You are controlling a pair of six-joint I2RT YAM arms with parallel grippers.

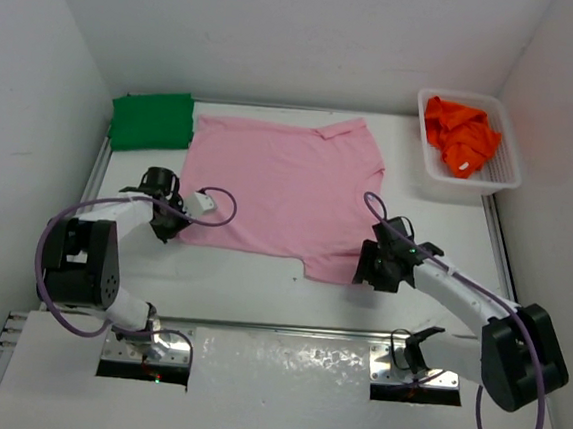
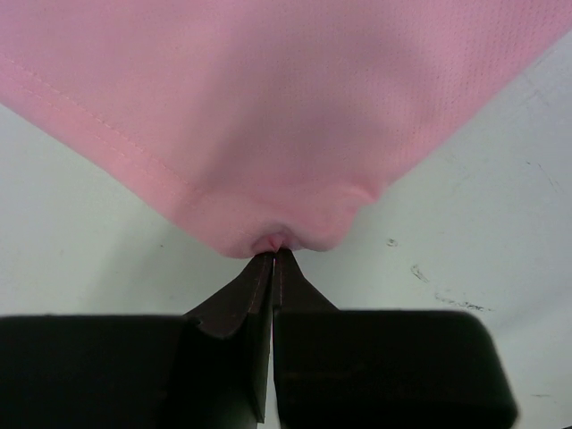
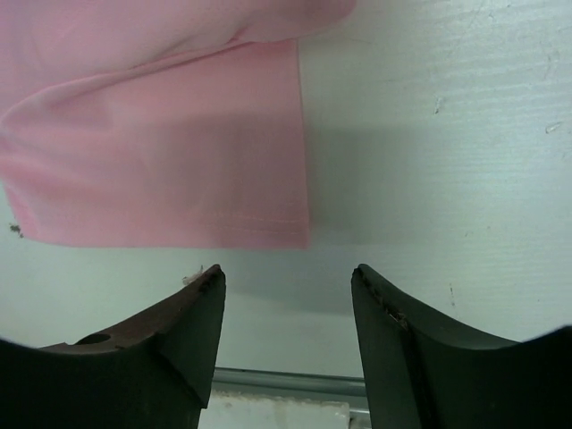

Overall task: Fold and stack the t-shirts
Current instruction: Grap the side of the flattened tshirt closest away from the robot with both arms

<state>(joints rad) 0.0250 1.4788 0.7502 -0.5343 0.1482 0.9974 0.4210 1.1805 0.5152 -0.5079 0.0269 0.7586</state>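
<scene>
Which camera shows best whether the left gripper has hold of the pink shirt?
The left wrist view: the left gripper is shut on a corner of the pink shirt. The top view does not show the pinch itself; the right wrist view shows only another shirt edge.

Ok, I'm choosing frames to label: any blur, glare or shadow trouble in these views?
Top view: even light, sharp, no glare on the pink shirt. Left wrist: weave crisp, left gripper dark and soft-edged. Right wrist: right gripper dark, slightly blurred, with a soft shadow on the table beside the shirt.
</scene>
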